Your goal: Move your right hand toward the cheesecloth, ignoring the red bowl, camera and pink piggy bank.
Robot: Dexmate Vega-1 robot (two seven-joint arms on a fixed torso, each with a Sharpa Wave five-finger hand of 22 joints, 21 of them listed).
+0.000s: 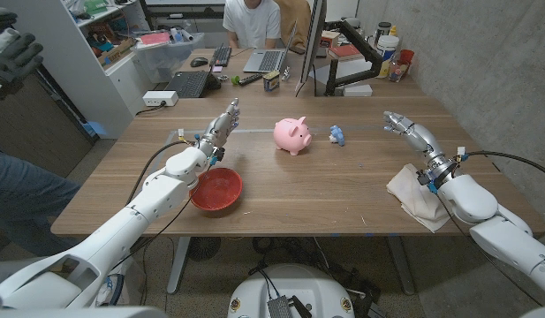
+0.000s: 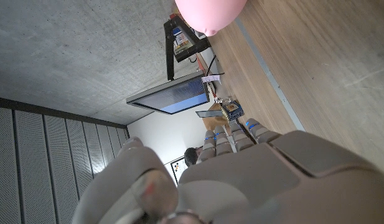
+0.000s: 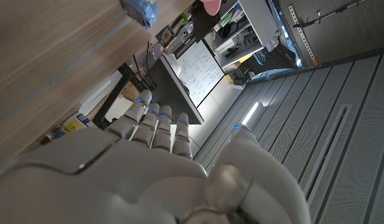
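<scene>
While my right hand [image 1: 404, 126] hovers with fingers apart, holding nothing, the cheesecloth [image 1: 420, 198] lies crumpled at the table's [image 1: 343, 190] right front edge beneath my forearm; likely light, limp; pinch a raised fold.

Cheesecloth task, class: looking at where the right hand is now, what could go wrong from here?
1. The cheesecloth lies at the table's near edge beside the right forearm, behind the right hand; pulling back could drag it off.
2. The hand points toward the monitor; reaching forward risks hitting it.
</scene>
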